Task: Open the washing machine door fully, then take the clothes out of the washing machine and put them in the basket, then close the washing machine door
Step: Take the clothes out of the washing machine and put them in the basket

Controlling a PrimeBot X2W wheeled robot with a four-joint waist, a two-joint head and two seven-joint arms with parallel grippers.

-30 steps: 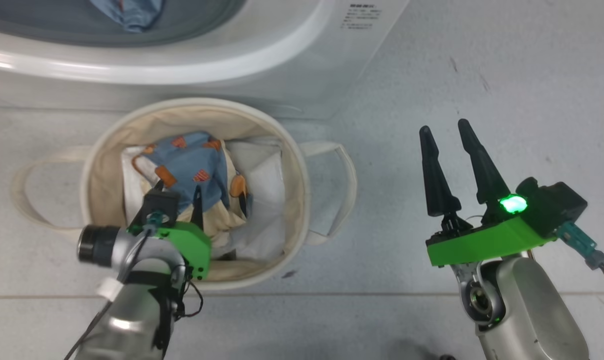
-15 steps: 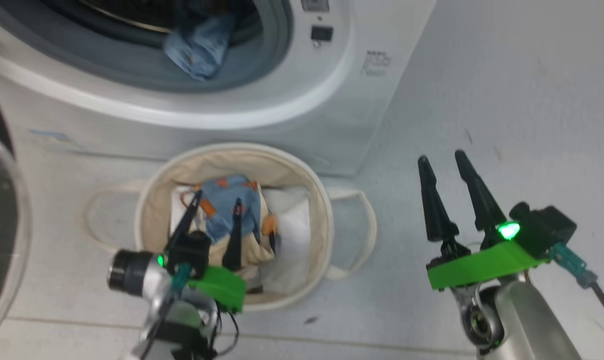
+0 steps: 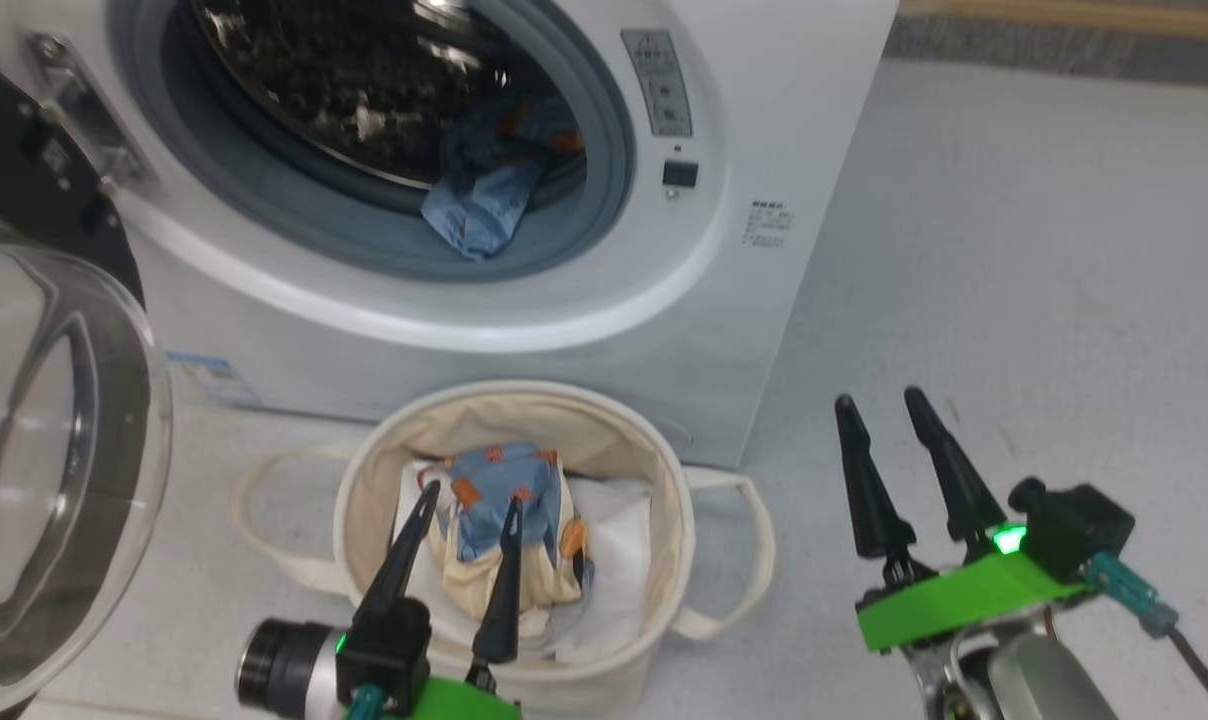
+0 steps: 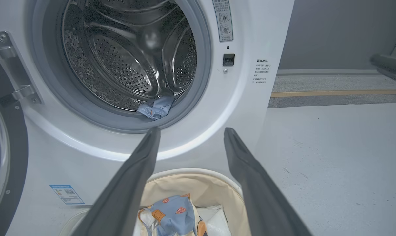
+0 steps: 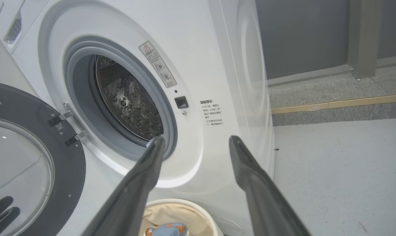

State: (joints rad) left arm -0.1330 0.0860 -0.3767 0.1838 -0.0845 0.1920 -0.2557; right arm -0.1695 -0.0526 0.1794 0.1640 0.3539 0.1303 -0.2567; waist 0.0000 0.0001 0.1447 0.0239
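The white washing machine [image 3: 764, 130] stands with its round black door [image 3: 34, 440] swung wide to the left. A light blue garment [image 3: 484, 195] hangs over the grey drum rim and appears in the left wrist view [image 4: 155, 108]. Below the drum mouth sits the cream basket [image 3: 654, 470], holding a blue printed garment [image 3: 494, 500] on a white sheet. My left gripper [image 3: 472, 500] hovers open over the basket, nothing between its fingers. My right gripper [image 3: 876, 402] is open and empty above the floor, right of the basket. The right wrist view shows the door [image 5: 37, 164] and the basket rim [image 5: 191, 205].
Pale grey floor [image 3: 1044, 250] spreads to the right of the machine. A raised dark step with a yellow strip [image 4: 335, 93] runs along the back wall. The open door's glass bowl [image 3: 54, 470] bulges out at the left, close to my left arm.
The head camera has tilted up, so the drum mouth and open door now show. My left gripper has lifted away from the garment in the basket; the right gripper has risen a little too.
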